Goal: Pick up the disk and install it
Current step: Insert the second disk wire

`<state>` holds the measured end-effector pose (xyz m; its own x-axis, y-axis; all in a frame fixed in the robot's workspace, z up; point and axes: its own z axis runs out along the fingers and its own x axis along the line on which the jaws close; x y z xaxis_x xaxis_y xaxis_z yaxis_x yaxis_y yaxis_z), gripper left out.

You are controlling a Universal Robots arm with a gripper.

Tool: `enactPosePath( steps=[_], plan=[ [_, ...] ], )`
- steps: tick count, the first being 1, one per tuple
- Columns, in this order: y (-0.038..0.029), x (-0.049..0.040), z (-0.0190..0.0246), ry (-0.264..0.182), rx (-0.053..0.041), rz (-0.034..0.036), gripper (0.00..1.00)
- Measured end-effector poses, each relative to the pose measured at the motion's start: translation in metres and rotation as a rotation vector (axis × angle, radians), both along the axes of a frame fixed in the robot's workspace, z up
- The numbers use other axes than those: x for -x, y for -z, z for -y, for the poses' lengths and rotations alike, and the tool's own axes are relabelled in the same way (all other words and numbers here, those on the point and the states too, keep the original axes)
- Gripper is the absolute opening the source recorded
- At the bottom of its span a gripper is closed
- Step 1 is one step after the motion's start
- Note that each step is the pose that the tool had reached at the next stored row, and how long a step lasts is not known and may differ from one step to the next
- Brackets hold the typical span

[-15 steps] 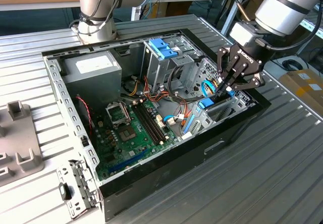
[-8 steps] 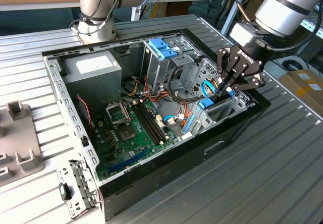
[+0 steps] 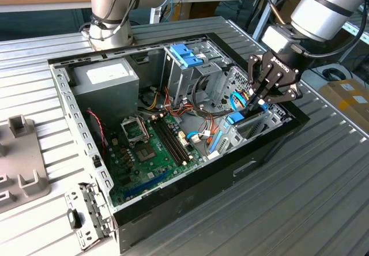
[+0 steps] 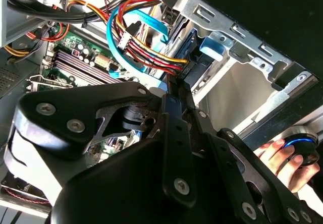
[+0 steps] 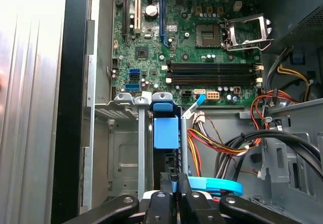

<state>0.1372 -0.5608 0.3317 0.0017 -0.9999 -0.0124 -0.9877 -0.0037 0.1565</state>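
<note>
Blue-framed, the disk (image 5: 166, 132) stands on edge in its bay by the case wall, the gripper (image 3: 258, 101) clenched on its end, and nearby cables (image 4: 146, 52) could snag or jam it.

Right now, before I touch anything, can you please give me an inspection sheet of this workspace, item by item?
Surface: ribbed metal table, carrying an open computer case.
Job's things: the disk stands on edge in a metal bay at the case's end on the exterior view's right, with its blue carrier showing.
Clutter: grey fixtures and a loose metal bracket on the table at the exterior view's left.
Grippers: the gripper is lowered into the case, right at the disk.
Cables: a red, yellow and orange wire bundle and a light-blue flat cable run close beside the disk.
Surroundings: a person's hand on a round device; a cardboard box at the exterior view's right.
</note>
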Motion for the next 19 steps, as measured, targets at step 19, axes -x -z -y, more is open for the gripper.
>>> enactPosePath(
  steps=[19],
  plan=[
    [-0.0316, 0.0, 0.0005, 0.0, -0.0219, -0.0001, 0.16]
  ],
)
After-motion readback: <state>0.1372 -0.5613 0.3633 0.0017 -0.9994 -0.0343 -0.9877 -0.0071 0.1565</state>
